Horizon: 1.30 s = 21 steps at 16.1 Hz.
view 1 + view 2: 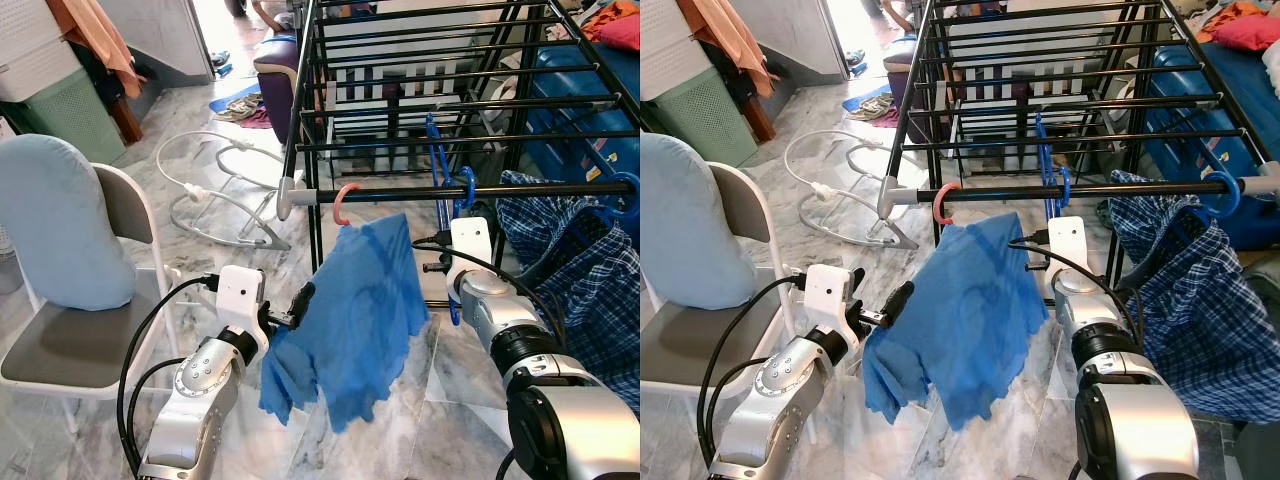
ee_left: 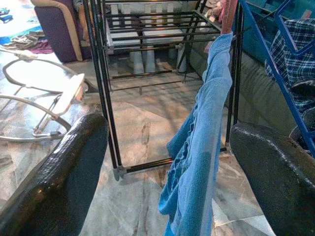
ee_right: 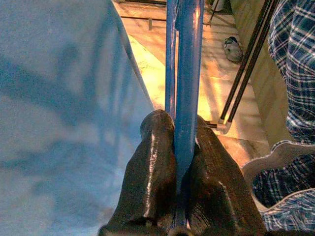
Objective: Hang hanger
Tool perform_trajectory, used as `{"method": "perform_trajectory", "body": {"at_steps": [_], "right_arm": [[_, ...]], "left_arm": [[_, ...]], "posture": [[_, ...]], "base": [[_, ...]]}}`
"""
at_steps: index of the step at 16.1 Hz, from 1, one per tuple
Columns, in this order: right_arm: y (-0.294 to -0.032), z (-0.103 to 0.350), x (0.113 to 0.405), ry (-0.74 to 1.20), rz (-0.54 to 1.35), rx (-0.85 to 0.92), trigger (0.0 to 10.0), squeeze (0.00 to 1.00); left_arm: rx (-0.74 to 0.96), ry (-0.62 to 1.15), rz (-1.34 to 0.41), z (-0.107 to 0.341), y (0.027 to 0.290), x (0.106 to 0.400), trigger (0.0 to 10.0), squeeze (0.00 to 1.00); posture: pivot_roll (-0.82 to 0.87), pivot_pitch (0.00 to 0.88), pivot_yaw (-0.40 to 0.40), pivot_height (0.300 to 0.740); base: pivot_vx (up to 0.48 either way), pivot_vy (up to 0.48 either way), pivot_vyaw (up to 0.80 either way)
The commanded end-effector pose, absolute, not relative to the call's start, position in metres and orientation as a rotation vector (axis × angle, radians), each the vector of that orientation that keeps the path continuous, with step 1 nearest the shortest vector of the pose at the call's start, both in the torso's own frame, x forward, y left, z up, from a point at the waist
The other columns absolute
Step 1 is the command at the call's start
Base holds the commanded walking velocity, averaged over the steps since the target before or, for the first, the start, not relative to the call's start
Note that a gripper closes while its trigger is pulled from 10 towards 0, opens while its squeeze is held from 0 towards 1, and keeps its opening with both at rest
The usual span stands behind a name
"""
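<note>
Drying rack (image 1: pixel 440 100): black metal frame standing on the marble floor (image 1: pixel 230 250), its front rail running across at the level of the two arms.
Blue cloth (image 1: pixel 360 320): hangs from a pink hanger hook (image 1: pixel 343 203) that sits over the front rail; it drapes down between the two arms.
Blue hanger (image 1: pixel 445 180): empty, its hook curled over the front rail just to the robot's right of the blue cloth, its body hanging down toward the right arm.
Right gripper (image 3: pixel 182 162): fingers clenched on the blue hanger's bar, one finger on each side of it, beside the edge of the blue cloth.
Left gripper (image 1: pixel 300 305): at the left edge of the blue cloth; the left wrist view shows its fingers (image 2: pixel 59 182) spread wide apart, with the cloth hanging between them.
Checked garment (image 1: pixel 570 260): blue plaid, hung on the rail to the robot's right from another blue hook (image 1: pixel 628 190).
Chair (image 1: pixel 70 330): white frame, pale blue cushion on the backrest, to the robot's left.
</note>
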State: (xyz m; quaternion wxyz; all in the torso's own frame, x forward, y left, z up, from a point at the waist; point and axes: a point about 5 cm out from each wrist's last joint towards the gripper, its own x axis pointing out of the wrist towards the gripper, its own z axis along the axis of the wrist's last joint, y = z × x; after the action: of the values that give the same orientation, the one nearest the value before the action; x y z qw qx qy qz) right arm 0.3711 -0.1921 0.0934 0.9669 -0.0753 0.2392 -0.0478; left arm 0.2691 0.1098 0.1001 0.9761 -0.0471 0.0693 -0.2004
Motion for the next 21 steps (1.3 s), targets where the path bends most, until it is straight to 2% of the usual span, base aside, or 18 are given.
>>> {"method": "perform_trajectory", "body": {"at_steps": [1, 13, 18, 21], "right_arm": [[-0.189, 0.105, 0.378, 0.454, -0.097, -0.15, 10.0, 0.0], [-0.189, 0.1, 0.375, 0.474, -0.101, -0.132, 10.0, 0.0], [-0.182, 0.086, 0.365, 0.51, -0.112, -0.083, 10.0, 0.0], [-0.175, 0.077, 0.355, 0.534, -0.086, -0.072, 10.0, 0.0]], "left_arm": [[-0.088, 0.124, -0.407, 0.103, 0.111, 0.27, 10.0, 0.0], [-0.077, 0.122, -0.41, 0.102, 0.111, 0.271, 10.0, 0.0], [-0.075, 0.125, -0.404, 0.102, 0.111, 0.27, 10.0, 0.0], [-0.061, 0.14, -0.387, 0.099, 0.113, 0.271, 10.0, 0.0]], "posture": [[-0.1, 0.042, 0.105, 0.74], [-0.1, 0.03, 0.105, 0.74], [-0.1, 0.036, 0.1, 0.74], [-0.11, 0.041, 0.105, 0.74]], "base": [[0.27, 0.0, 0.0], [0.274, 0.0, 0.0], [0.26, 0.0, 0.0], [0.0, 0.0, 0.0]]}}
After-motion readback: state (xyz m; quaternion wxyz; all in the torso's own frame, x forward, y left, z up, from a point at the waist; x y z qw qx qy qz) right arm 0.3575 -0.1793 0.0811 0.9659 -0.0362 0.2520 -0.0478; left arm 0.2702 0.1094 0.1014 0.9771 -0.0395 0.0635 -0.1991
